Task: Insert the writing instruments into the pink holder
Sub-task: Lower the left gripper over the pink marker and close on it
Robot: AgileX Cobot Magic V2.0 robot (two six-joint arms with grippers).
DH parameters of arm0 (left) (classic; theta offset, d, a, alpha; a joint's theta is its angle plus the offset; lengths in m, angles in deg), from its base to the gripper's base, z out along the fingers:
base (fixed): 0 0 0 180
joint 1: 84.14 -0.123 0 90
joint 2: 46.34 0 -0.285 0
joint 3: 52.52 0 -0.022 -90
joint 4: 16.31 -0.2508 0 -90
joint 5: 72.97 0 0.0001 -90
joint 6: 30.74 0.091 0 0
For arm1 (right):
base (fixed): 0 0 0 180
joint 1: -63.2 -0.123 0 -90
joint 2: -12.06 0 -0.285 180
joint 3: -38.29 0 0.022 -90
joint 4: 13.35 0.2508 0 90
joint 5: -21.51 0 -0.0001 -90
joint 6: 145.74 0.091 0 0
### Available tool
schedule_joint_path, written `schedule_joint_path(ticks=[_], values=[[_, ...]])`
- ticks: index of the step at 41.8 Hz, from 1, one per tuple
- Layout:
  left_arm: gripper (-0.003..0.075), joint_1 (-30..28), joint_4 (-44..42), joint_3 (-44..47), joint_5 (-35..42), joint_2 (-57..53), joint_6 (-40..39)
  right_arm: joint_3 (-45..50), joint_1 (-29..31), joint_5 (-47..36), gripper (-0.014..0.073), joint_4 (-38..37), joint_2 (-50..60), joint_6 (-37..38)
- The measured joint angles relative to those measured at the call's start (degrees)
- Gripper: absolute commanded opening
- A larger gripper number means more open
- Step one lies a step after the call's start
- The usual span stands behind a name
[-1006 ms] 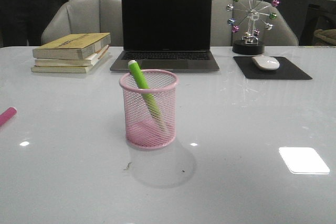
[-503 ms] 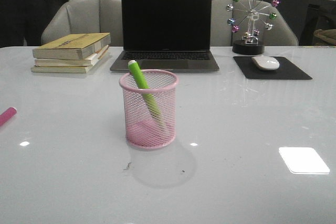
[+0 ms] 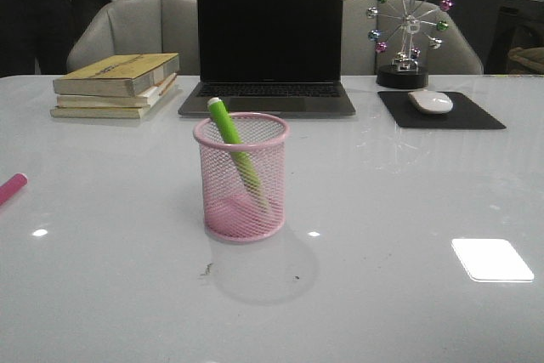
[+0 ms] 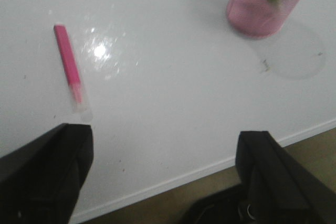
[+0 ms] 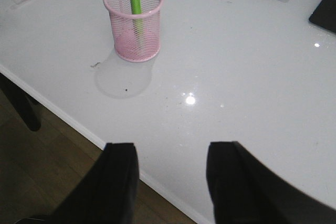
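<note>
Green marker (image 3: 233, 149) leans inside the pink holder (image 3: 241, 178) at mid-table (image 3: 408, 210). The pink marker (image 4: 67, 61) lies flat, well left of the cup. Left claw (image 4: 163, 166) spread wide and right claw (image 5: 170, 177) partly open, holding nothing. That marker looks light, stiff and slick, so pinch it mid-barrel, across its width.

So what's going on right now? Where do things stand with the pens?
Both grippers open, empty: left, right. Green marker leaning inside pink holder. Pink marker flat on the table, left of holder. Nothing lies between them.
</note>
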Motion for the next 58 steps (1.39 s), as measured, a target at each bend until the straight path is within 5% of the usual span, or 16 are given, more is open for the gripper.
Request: schedule_joint_path(ticks=[21, 32, 58], values=[[0.0601, -14.5, -0.9, -12.6, 3.2, 30.9, 0.0, 0.0, 0.0, 0.0, 0.0428, 0.0, 0.0, 0.0], [0.0580, -14.9, -0.9, -18.1, 10.0, 41.6, 0.0, 0.0, 0.0, 0.0, 0.0428, 0.0, 0.0, 0.0], [0.0428, -14.9, -0.9, -35.4, 3.9, 61.5, 0.0, 0.0, 0.0, 0.0, 0.0428, 0.0, 0.0, 0.0]])
